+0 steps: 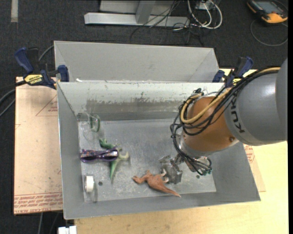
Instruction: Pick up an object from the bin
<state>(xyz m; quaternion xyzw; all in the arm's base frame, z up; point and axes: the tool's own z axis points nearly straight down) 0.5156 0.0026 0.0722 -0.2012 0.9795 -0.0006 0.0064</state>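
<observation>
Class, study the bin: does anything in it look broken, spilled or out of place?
Nothing stands out. The orange toy dinosaur lies by the tool; purple sunglasses and a white roll lie loose at the view's left.

This looks like a robotics lab or research workroom rather than a home or shop; a large grey industrial arm (256, 107) with an orange wrist cover (208, 132) and looped yellow and black cables (191, 109) leans over a scuffed grey metal bin (137, 64); the bin holds odd small test pieces, among them an orange toy dinosaur (155, 181) and a purple pair of glasses (98, 155); around it lies dark carpet floor (55, 23), with loose cords (206, 16) trailing across it, the flat metal foot of a stand (137, 17), and an orange-and-black handheld device (270, 11) at the far corner.
</observation>
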